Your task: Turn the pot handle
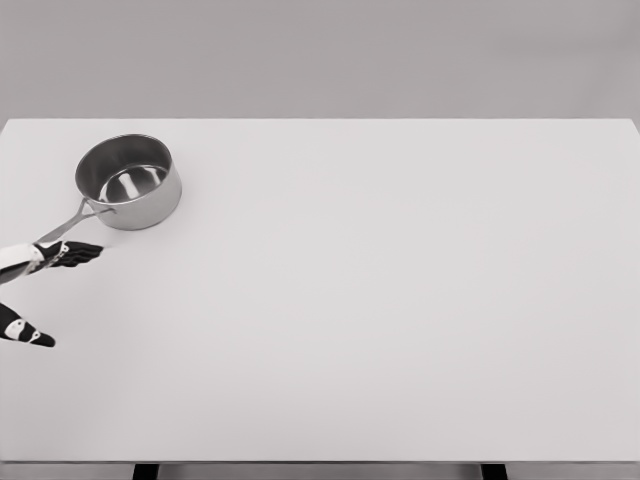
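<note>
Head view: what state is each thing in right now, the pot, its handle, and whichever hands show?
Saucepan: upright, empty, far left of the table.
Pot handle: points toward the lower left, its end at the left hand.
Left hand: at the handle's end, fingers stretched out; whether it grips is unclear.
Right hand: not in view.

Pot (pixel 129 182) on table's (pixel 380 300) far left, handle (pixel 68 229) toward robot hand (pixel 62 254).

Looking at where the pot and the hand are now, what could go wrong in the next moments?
1. The pot stands close to the table's left edge; a hard push on the handle might slide it off.
2. The left hand sits at the handle's far tip, so it may slip off while turning.
3. The hand is partly out of frame, so its contact is hard to check.
</note>
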`<state>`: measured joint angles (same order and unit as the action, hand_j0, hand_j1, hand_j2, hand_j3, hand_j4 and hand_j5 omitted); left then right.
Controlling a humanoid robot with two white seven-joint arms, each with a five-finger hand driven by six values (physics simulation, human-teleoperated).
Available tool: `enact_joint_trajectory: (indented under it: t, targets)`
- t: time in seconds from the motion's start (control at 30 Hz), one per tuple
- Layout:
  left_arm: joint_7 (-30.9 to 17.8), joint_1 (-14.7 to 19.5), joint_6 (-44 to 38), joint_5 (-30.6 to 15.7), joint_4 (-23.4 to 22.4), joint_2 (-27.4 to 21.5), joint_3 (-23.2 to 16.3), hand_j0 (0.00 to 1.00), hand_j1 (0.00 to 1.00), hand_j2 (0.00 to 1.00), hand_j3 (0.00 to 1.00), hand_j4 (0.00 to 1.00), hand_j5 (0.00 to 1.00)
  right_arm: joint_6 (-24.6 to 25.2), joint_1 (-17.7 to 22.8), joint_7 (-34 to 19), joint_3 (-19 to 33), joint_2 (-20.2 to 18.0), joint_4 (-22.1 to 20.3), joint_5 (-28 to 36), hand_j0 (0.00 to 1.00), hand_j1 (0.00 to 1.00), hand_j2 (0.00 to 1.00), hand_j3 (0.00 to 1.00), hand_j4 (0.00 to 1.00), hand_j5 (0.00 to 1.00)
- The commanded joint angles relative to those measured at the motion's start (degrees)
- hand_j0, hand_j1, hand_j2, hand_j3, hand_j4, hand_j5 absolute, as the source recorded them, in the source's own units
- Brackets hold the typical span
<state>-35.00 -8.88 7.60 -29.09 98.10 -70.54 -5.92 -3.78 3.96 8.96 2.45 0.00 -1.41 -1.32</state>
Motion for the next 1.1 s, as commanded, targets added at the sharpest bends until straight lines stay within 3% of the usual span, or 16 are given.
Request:
enact_joint_trajectory:
  t: [0.0,0.77,1.07]
  targets:
    - [0.0,0.0,-0.8,-0.1,-1.0,-0.1,-0.1,1.0,1.0,1.0,1.0,1.0,1.0,0.0,0.0,0.0,0.0,0.0,0.0,0.0,1.0,1.0,1.0,1.0,1.0,1.0]
    - [0.0,1.1,-0.8,2.8,-6.0,0.6,0.3,1.0,1.0,1.0,1.0,1.0,1.0,0.0,0.0,0.0,0.0,0.0,0.0,0.0,1.0,1.0,1.0,1.0,1.0,1.0]
    - [0.0,3.5,-0.8,2.7,-8.3,0.7,0.2,1.0,1.0,1.0,1.0,1.0,1.0,0.0,0.0,0.0,0.0,0.0,0.0,0.0,1.0,1.0,1.0,1.0,1.0,1.0]
